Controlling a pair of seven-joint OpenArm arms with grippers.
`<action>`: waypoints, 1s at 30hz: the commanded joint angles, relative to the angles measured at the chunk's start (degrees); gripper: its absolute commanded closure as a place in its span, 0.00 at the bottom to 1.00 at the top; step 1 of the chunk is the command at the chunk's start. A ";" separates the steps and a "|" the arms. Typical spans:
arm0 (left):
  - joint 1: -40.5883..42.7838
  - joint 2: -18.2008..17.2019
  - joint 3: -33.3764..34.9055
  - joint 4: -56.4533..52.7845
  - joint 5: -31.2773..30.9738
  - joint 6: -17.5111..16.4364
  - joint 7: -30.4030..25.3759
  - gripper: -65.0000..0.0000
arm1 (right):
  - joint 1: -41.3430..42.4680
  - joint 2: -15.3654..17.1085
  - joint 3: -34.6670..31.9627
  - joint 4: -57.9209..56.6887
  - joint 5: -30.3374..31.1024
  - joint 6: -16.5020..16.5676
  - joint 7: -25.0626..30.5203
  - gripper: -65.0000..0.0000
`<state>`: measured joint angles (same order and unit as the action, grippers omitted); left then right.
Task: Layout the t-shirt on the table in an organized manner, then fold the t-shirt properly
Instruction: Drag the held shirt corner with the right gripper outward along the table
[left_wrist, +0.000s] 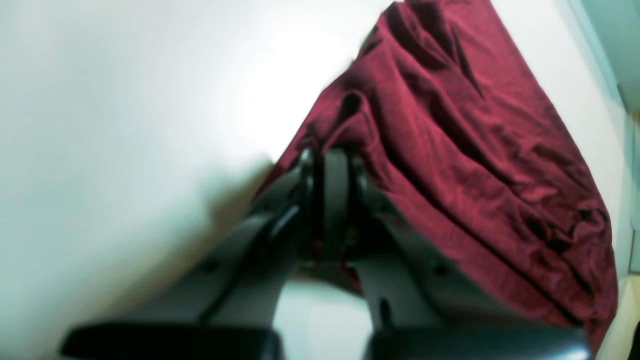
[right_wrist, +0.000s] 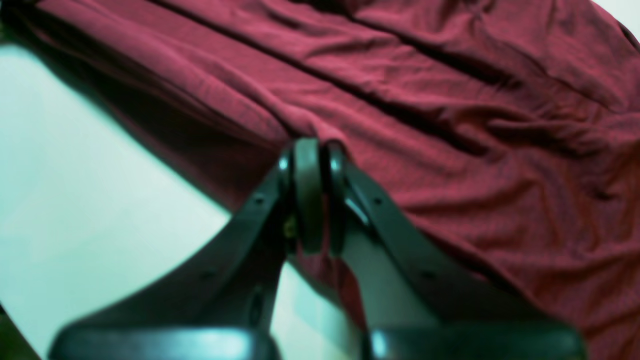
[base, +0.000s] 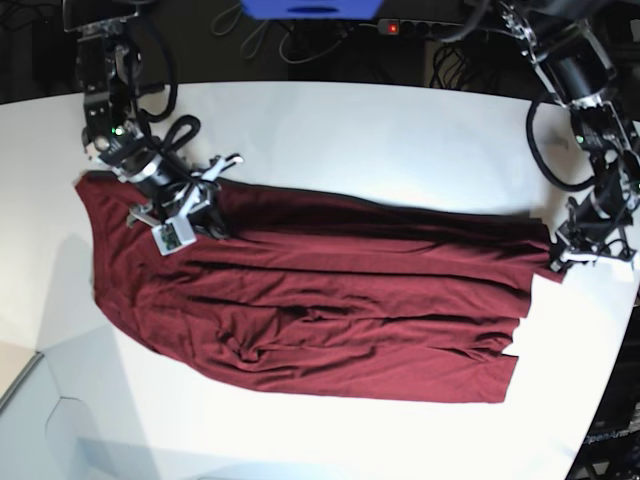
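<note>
Base view: t-shirt (base: 320, 310) spread lengthwise across the white table (base: 350, 130), wrinkled in long ridges, one end near each arm.
Right wrist view: right gripper (right_wrist: 312, 165) closed tight, a fold of maroon cloth pinched between the fingertips; fabric filled most of the frame, bare table at lower left.
Left wrist view: left gripper (left_wrist: 332, 165) closed as well, clamped on the cloth's edge; shirt lifted into a peak at the grip and draped away toward upper right.
Right gripper position: over the shirt's far edge at the base view's left (base: 185, 205), cloth pulled up slightly there.
Left gripper position: at the shirt's corner on the base view's right (base: 575, 255), close to the table's curved rim.
Cloth between the 2 grips: stretched in a roughly straight line along the far edge; near edge slack and uneven, with a notch of white showing at the lower right corner.
Background: dark cables and a blue object (base: 310, 8) beyond the table.
</note>
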<state>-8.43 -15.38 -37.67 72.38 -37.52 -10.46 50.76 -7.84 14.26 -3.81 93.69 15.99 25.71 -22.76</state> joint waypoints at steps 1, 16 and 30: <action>-1.90 -1.02 0.97 0.19 -0.94 -0.05 -0.96 1.00 | 1.20 0.38 0.17 0.07 0.67 0.18 1.45 1.00; -8.59 -1.90 3.43 -6.75 3.54 0.04 -1.14 1.00 | 7.26 0.29 -3.44 -6.88 0.67 0.18 1.71 1.00; -9.99 -0.58 3.43 -9.04 7.14 -0.22 -1.14 0.99 | 11.04 0.29 -3.44 -11.62 0.67 0.18 1.53 1.00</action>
<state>-16.97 -14.90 -34.06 62.54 -29.78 -10.50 50.37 2.39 14.13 -7.44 81.34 15.92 25.71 -22.52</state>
